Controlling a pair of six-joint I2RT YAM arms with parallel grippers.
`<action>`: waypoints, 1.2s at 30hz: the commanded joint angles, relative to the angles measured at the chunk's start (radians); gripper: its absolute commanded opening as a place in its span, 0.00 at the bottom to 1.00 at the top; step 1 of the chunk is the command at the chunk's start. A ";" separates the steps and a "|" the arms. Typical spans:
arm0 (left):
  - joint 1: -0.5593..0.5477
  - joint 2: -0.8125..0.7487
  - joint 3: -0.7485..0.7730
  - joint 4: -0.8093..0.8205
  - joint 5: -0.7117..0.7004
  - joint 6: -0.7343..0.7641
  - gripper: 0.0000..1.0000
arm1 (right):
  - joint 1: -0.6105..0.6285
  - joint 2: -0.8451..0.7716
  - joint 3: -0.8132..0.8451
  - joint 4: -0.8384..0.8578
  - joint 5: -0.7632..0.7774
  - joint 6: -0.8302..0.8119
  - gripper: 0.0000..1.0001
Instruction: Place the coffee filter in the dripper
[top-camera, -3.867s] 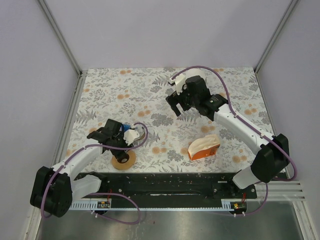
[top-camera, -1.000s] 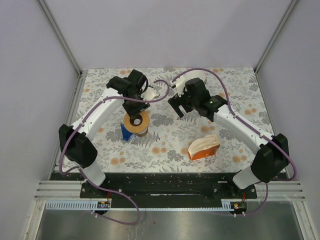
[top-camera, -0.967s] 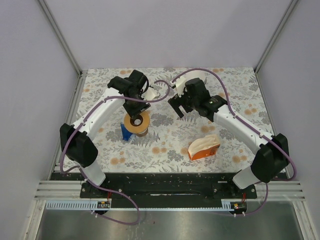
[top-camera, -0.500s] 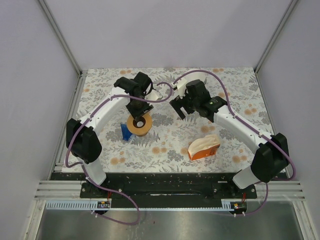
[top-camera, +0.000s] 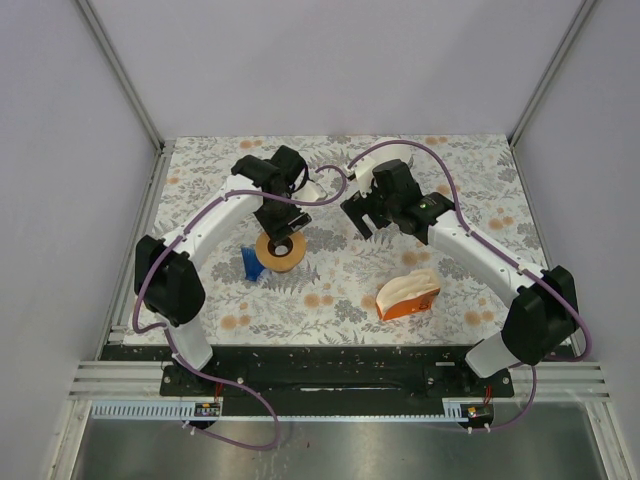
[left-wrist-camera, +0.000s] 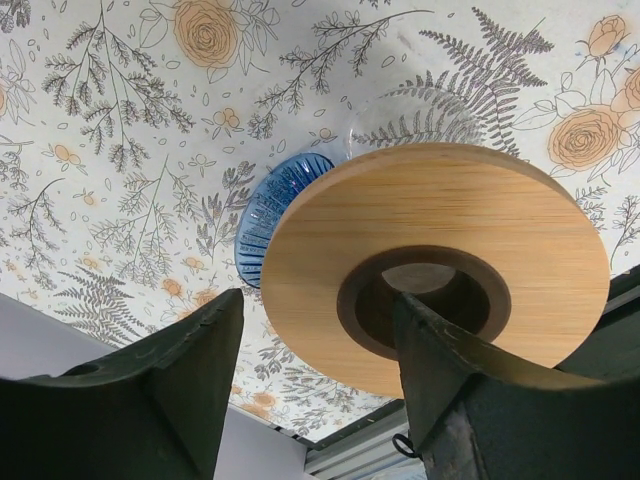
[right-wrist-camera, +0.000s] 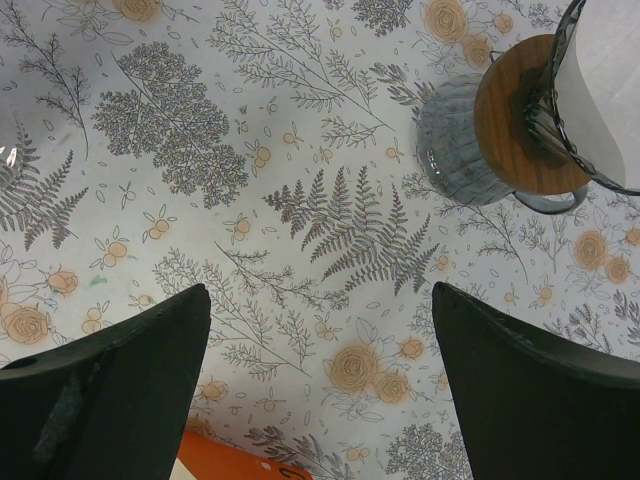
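The dripper (top-camera: 280, 250) is clear ribbed glass with a round wooden base ring. My left gripper (top-camera: 283, 222) is letting go of it at mid-table. In the left wrist view the ring (left-wrist-camera: 440, 230) faces the camera, and my left gripper (left-wrist-camera: 318, 300) is opening around its wall, one finger in the centre hole. Another glass vessel, with a wooden collar, shows in the right wrist view (right-wrist-camera: 480, 130). The white coffee filters sit in an orange holder (top-camera: 407, 295) to the near right. My right gripper (top-camera: 365, 215) is open and empty over bare cloth (right-wrist-camera: 320, 290), to the right of the dripper.
A blue ribbed object (top-camera: 250, 265) lies on the floral cloth just left of the dripper and also shows behind the ring (left-wrist-camera: 275, 210). A corner of the orange holder (right-wrist-camera: 230, 465) shows at the bottom of the right wrist view. Metal rails edge the table.
My left arm has carried the dripper from the near left to mid-table, and in the last second moved it slightly right and nearer. My right gripper has barely moved.
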 joint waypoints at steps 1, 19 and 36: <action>-0.015 -0.014 0.017 0.018 0.011 0.010 0.66 | 0.005 -0.037 0.004 0.020 0.000 -0.006 0.99; 0.217 -0.163 0.125 0.150 0.182 -0.212 0.82 | 0.005 -0.040 -0.002 0.016 -0.005 -0.005 0.99; 0.541 -0.205 -0.363 0.467 0.161 -0.918 0.89 | 0.005 -0.019 0.009 -0.003 -0.012 -0.002 0.99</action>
